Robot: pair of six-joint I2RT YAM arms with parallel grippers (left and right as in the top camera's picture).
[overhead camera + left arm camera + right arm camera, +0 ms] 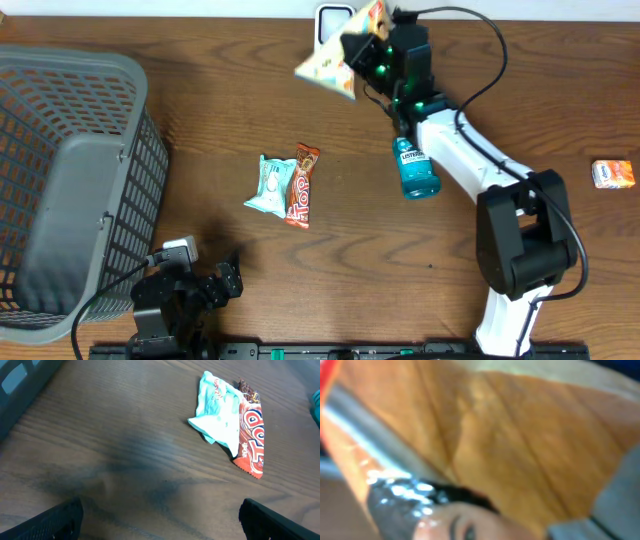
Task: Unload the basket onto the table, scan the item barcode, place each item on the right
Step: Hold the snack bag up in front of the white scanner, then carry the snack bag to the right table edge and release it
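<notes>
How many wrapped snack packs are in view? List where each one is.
4. A snack bag in the right gripper by the scanner; a teal pack and red bar touching mid-table; an orange pack at the right edge. The arm may hide others.

Soft, even light from above fills the overhead view; the wooden surface (pixel 220 130) is sharp, with only faint, diffuse shadows beside the things on it. In the left wrist view a broad, soft-edged shadow (pixel 135 460) darkens the middle of the surface, and the left tool (pixel 161 519) shows its fingers (pixel 47 521) as near-black, featureless shapes in the bottom corners. The right wrist view is wholly out of focus: the snack packet (pixel 530 435) fills it as an orange smear, with specks of white glare at lower left
</notes>
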